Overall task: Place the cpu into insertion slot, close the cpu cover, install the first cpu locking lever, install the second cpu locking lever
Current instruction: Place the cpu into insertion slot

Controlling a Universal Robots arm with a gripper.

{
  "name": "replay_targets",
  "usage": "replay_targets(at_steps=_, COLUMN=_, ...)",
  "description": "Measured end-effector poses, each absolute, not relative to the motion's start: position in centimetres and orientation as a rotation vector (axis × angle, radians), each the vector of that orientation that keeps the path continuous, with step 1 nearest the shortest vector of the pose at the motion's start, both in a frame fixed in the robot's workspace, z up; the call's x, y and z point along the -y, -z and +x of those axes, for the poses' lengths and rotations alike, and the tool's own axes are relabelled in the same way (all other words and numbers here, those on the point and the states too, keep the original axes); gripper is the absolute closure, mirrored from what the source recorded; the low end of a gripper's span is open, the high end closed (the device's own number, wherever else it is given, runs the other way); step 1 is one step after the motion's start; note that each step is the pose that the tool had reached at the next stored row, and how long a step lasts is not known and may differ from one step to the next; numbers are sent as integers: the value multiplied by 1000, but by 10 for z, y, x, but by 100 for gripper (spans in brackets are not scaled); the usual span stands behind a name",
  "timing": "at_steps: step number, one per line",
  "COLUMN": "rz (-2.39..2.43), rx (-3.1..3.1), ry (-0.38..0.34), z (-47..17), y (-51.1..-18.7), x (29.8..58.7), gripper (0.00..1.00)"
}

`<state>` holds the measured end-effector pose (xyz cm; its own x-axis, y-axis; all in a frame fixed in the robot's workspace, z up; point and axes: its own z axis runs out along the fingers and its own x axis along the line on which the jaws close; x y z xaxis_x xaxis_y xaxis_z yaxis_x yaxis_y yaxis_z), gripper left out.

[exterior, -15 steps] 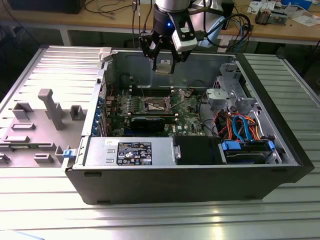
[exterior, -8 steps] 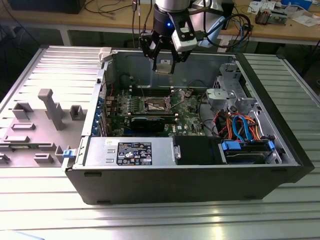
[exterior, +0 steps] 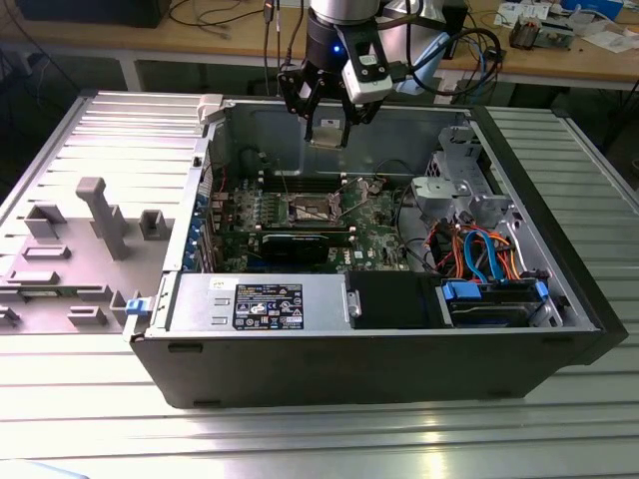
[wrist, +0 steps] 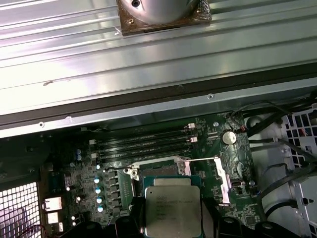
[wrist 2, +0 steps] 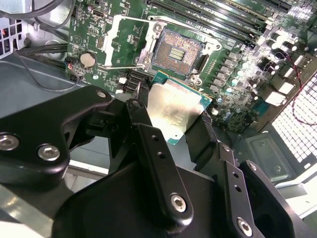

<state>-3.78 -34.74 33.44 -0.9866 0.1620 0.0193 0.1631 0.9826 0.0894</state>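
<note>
Cpu (wrist 2: pixel 176 111), flat silvery-grey square chip, is hanging clamped in black end effector (exterior: pixel 327 118), well above open insertion slot (wrist 2: pixel 177 52).

Downward-pointing gripper (exterior: pixel 327 128), clamped tight.

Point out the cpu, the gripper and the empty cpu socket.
cpu (wrist 2: pixel 176 111): second wrist view, middle of its silvery metal top.
gripper (exterior: pixel 327 133): exterior view, between its fingertips, where it holds the cpu.
cpu socket (wrist 2: pixel 176 51): second wrist view, middle of its pin field.
</note>
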Motion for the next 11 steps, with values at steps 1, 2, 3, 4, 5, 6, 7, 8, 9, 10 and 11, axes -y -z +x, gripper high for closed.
replay_targets(at_steps=1, rz=-258, rx=3116, ry=142, z=-38, y=-334, x=347, gripper=45)
replay_targets(at_steps=2, rz=-259, rx=3116, ry=142, z=-38, y=-334, x=347, gripper=45)
replay_targets(at_steps=3, rz=-261, rx=3116, ry=142, z=-38, y=-334, x=347, gripper=45)
replay_targets(at_steps=4, rz=-262, rx=3116, ry=142, z=-38, y=-334, x=347, gripper=45)
replay_targets(at_steps=5, rz=-265, rx=3115, ry=142, z=-38, y=-334, x=347, gripper=45)
replay_targets(at_steps=6, rz=-268, rx=3115, ry=142, z=-38, y=-334, x=347, gripper=45)
replay_targets(at_steps=7, rz=-270, rx=3115, ry=142, z=-38, y=-334, x=347, gripper=45)
replay_targets(at_steps=8, rz=-272, rx=3115, ry=142, z=-38, y=-334, x=347, gripper=45)
replay_targets(at_steps=9, rz=-274, rx=3115, ry=142, z=-38, y=-334, x=347, gripper=45)
replay_targets(at_steps=10, rz=-277, rx=3115, ry=142, z=-38, y=-334, x=347, gripper=45)
replay_targets(at_steps=11, rz=-280, rx=3115, ry=142, z=-38, y=-334, x=347, gripper=45)
